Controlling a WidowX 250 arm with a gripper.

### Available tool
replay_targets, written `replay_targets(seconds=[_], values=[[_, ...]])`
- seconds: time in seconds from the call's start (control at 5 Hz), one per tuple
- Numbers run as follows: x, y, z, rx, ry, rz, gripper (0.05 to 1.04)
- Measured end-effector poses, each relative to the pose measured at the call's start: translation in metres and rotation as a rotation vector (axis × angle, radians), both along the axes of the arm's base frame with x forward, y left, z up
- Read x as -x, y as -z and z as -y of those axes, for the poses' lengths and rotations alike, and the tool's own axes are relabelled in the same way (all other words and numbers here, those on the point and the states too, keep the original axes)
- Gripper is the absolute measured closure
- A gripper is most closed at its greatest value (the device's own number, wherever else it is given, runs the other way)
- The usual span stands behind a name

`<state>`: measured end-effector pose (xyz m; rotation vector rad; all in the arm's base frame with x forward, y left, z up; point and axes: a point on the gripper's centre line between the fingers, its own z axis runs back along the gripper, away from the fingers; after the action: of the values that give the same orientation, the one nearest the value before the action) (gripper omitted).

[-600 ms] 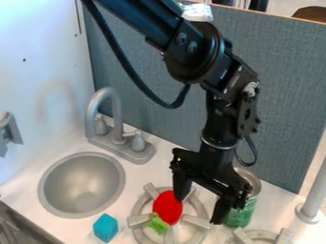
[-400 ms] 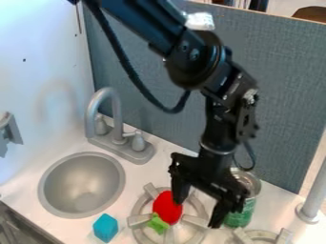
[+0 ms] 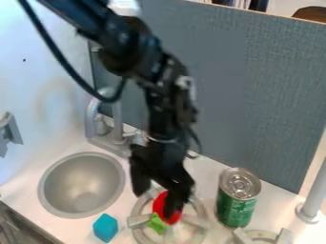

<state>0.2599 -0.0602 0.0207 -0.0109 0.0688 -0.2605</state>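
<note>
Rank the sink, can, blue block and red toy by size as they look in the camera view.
Sink
Can
Blue block and red toy: unsure, as they look close and the gripper partly hides the red toy.

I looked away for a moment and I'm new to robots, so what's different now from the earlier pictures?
The arm has swung toward the picture's left, bringing the open gripper from beside the green can to the red toy, which one finger now partly hides. Nothing appears to have been gripped or let go. The can, red toy and blue block stayed put.
</note>
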Motion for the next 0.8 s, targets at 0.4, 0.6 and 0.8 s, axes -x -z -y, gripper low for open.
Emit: replay_targets(seconds=[0.4,0.6,0.8], values=[[-0.011,0.019,-0.059,-0.065,-0.111,0.072,0.083],[-0.004,0.046,-0.07,-0.125,-0.101,0.057,0.083],[0.001,0.075,-0.074,-0.152,-0.092,0.032,0.083]])
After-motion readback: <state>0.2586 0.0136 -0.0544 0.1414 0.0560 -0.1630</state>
